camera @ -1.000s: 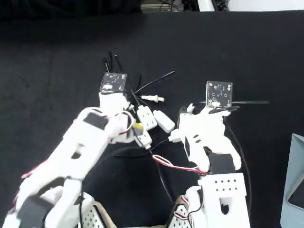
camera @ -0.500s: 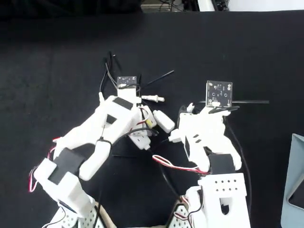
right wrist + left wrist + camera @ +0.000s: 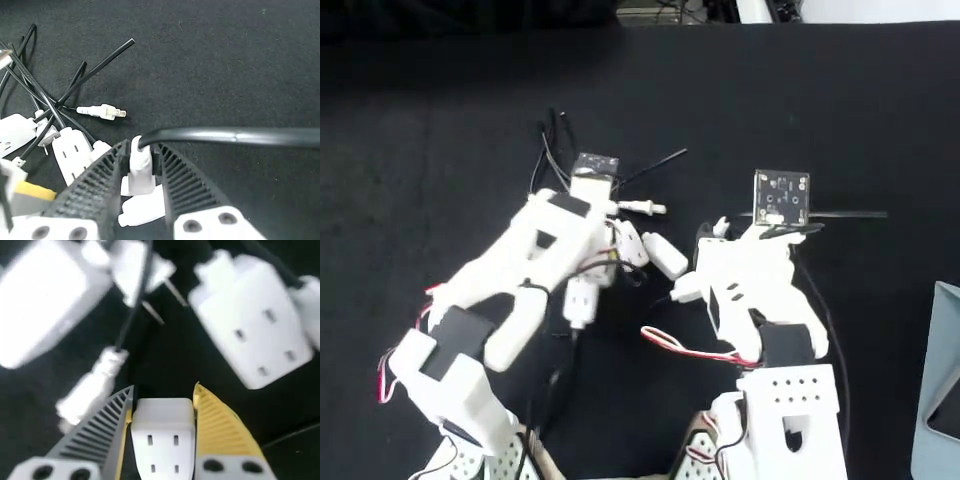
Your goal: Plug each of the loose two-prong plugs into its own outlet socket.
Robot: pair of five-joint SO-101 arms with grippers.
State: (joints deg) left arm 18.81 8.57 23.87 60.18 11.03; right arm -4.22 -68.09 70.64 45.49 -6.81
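Note:
My left gripper (image 3: pixel 162 390) is shut on a white outlet socket (image 3: pixel 162 440), its slots facing the camera between the grey and yellow fingers. Past it lie a larger socket block (image 3: pixel 250 325), a two-prong plug (image 3: pixel 135 275) and a slim loose plug (image 3: pixel 90 390). In the high view the held socket (image 3: pixel 580 298) hangs under the left arm, with the left gripper (image 3: pixel 592 278) near the pile's centre. My right gripper (image 3: pixel 141 150) is shut on a white plug (image 3: pixel 140 172) with a thick black cable (image 3: pixel 230 136). A loose plug (image 3: pixel 102 111) and a socket block (image 3: pixel 75 152) lie beyond it.
Thin black cords fan out behind the pile, and one more (image 3: pixel 850 214) lies by the right wrist. A red and white wire (image 3: pixel 685 348) loops near the right arm's base. A grey-blue bin (image 3: pixel 940 380) stands at the right edge.
The left arm has come down over the pile, and the socket in its gripper has shifted left and towards the bases. The right arm has not moved.

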